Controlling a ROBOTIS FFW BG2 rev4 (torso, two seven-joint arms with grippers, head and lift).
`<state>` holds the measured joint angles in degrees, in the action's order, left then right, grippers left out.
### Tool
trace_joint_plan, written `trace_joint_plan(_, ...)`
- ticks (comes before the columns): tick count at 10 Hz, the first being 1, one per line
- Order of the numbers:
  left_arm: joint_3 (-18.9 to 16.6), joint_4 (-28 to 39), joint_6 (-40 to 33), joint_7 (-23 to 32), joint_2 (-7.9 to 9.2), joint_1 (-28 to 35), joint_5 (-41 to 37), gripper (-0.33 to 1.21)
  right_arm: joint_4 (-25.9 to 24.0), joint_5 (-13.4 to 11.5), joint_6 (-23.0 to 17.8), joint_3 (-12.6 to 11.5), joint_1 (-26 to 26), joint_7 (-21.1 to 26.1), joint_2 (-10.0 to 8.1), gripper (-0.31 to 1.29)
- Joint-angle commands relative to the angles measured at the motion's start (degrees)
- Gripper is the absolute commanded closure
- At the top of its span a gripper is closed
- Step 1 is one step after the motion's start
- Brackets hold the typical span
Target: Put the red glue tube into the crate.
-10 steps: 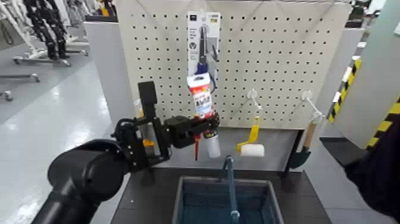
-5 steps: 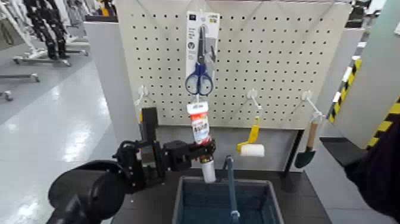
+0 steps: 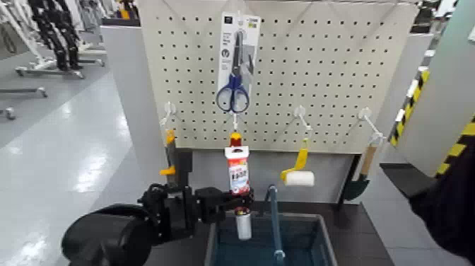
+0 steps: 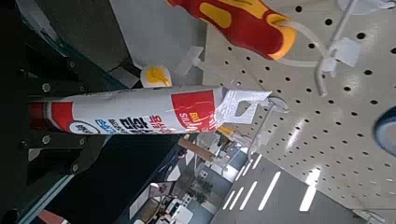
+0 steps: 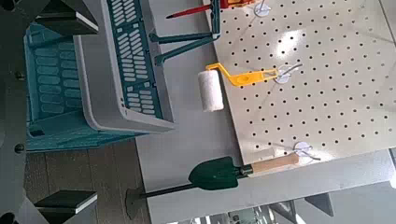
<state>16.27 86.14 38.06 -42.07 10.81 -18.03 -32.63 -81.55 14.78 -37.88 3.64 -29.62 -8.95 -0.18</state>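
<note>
From here I see a yellow-handled tool [image 3: 170, 152] hanging at the pegboard's lower left. Next, the left hand [image 3: 242, 201] pinches the red glue tube [image 3: 238, 175] — crimped end up, cap down — by the crate's [image 3: 325, 237] left back corner. Blue scissors [image 3: 233, 94] hang above the tube. Farther right hang a paint roller [image 3: 300, 177] and a green trowel [image 3: 358, 185] — and the right hand [image 5: 89, 110] waits at the right, fingers spread, holding nothing.
</note>
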Motion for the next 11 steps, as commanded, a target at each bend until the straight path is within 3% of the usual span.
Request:
trace_joint_plan(1, 1.2, -2.5, -0.1, -0.9, -0.26, 0.0, 1.1, 1.18, 0.0, 0.0, 0.0, 0.1, 0.0, 0.0, 7.03, 0.06)
trace_joint_plan(9, 3.1, -6.3, -0.1, -2.7, -0.7, 0.1, 3.0, 1.18, 0.1, 0.2, -0.3, 0.0, 0.1, 0.0, 6.94, 0.06)
trace_joint_plan(10, 3.1, -6.3, 0.4, -2.8, -0.7, 0.1, 3.3, 1.1, 0.1, 0.2, -0.3, 0.0, 0.1, 0.0, 7.03, 0.06)
trace_joint_plan(11, 2.9, -6.3, 0.7, -3.2, -0.7, 0.1, 3.3, 0.52, 0.1, 0.3, -0.3, 0.0, 0.1, 0.0, 7.03, 0.06)
